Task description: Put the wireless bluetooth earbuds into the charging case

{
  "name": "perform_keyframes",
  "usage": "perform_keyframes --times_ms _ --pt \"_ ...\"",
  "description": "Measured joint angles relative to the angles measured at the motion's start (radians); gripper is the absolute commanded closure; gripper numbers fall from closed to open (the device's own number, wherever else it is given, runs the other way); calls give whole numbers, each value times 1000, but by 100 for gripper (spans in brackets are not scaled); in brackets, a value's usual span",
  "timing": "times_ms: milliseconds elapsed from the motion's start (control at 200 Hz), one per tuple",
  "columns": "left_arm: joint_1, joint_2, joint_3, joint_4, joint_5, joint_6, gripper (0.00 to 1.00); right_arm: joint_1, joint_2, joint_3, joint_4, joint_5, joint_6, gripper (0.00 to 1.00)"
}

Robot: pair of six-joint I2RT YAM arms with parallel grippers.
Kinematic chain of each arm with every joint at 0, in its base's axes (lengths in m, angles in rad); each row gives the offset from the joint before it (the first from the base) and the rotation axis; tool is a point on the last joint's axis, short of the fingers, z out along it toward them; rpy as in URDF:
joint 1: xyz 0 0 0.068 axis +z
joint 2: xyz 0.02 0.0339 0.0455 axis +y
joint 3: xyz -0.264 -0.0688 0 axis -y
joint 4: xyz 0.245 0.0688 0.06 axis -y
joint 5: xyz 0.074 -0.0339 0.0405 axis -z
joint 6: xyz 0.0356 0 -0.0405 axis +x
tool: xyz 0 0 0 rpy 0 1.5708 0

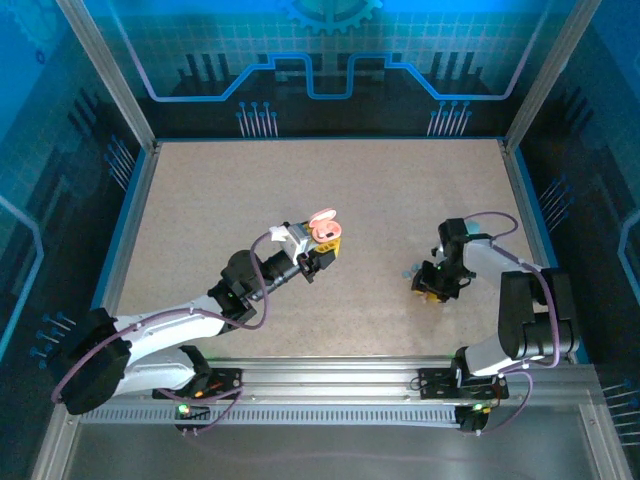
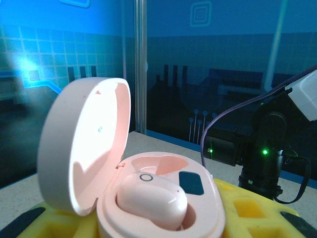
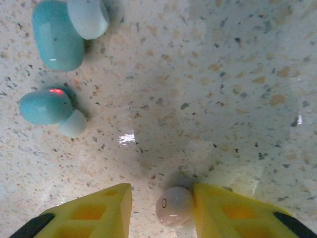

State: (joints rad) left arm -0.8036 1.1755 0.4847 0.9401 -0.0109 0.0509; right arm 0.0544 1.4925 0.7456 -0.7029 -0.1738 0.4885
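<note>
On table (image 1: 300,180), centre-right | right gripper (image 3: 162,196): jaws apart, straddling loose pinkish earbud (image 3: 174,206), likely for pickup | left gripper (image 1: 325,248): clamped on open pink charging case (image 2: 84,144), apparently presenting vacant socket (image 2: 158,163)

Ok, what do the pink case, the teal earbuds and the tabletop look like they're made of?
Case: likely smooth molded plastic with a satin finish; soft even sheen, no sharp glare.
Teal earbuds: glossy hard plastic, judging by the crisp highlights, with paler tips, maybe silicone.
Tabletop: speckled stone-like composite, semi-gloss; it shows light reflections.
</note>
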Motion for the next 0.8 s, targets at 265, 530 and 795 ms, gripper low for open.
perform_keyframes --times_ms 265,530,795 --pt "0 2 0 0 0 0 62 24 32 30 -29 45 1 71" --pt "0 2 -1 1 0 0 62 30 49 46 -49 66 1 74" --pt "0 10 -5 8 0 0 62 33 55 51 -55 71 1 78"
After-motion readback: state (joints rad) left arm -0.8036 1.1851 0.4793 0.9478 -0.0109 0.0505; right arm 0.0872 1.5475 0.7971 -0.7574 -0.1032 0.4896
